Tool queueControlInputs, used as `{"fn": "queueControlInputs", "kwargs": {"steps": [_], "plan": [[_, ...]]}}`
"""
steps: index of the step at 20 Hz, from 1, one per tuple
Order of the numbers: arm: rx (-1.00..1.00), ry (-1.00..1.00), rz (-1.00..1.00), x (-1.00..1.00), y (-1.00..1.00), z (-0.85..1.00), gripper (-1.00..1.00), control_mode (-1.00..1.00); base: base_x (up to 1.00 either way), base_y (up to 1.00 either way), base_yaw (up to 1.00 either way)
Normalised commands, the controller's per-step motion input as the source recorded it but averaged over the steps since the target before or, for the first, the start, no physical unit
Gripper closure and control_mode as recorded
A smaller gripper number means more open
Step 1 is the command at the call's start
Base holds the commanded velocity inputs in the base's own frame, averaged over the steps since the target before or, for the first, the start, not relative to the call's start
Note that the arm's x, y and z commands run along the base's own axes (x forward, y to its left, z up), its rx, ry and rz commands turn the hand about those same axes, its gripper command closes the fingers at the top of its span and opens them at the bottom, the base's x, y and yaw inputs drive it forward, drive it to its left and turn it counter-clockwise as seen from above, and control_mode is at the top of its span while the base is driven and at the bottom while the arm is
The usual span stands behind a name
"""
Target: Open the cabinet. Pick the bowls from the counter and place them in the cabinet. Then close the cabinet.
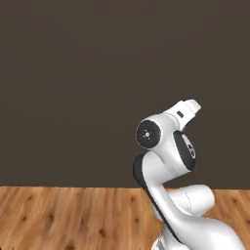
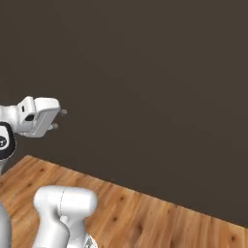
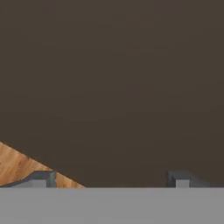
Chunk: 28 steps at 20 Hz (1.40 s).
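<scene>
Gripper: the gripper (image 3: pixel 111 179) has its two dark tips spread wide apart with nothing between them; in the right base view the white hand (image 2: pixel 38 116) is raised and aimed level at the wall.
Ahead: a plain dark brown wall (image 1: pixel 97 73) from about 9 o'clock through 3 o'clock in both base views, flat and unbroken, with no door, handle or shelf visible on it.
Underfoot: a wooden floor (image 1: pixel 63 219) from 4 to 8 o'clock, meeting the wall along a straight edge.
Task things: the cabinet, the counter and the bowls cannot be placed from these pictures; where they are I cannot tell.
Step in hand: by my judgement, finding the cabinet, so nothing of the task looks done.
Doing it well: I would turn or drive the base first, keeping the arm (image 1: pixel 171 161) folded close, and reach only once the long white handles are in sight.
Room: open floor on both sides of the arm; the wall is the one edge to mind, near the fingertips (image 3: pixel 41 178).
</scene>
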Motion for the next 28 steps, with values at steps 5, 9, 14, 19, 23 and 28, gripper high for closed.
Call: {"fn": "queueControlInputs", "kwargs": {"steps": [5, 9, 14, 19, 23, 28], "plan": [[0.00, 0.00, 0.00, 0.00, 0.00, 0.00, -1.00, 1.00, 0.95, -0.71, -0.64], [0.00, 0.00, 0.00, 0.00, 0.00, 0.00, -1.00, 1.00, 0.89, -0.12, -0.76], [0.00, 0.00, 0.00, 0.00, 0.00, 0.00, -1.00, 1.00, 0.56, 0.00, -0.91], [0.00, 0.00, 0.00, 0.00, 0.00, 0.00, -1.00, 1.00, 0.22, 0.00, -1.00], [0.00, 0.00, 0.00, 0.00, 0.00, 0.00, -1.00, 1.00, 0.78, 0.22, -0.84], [0.00, 0.00, 0.00, 0.00, 0.00, 0.00, -1.00, 1.00, 1.00, 0.98, -0.62]]}}
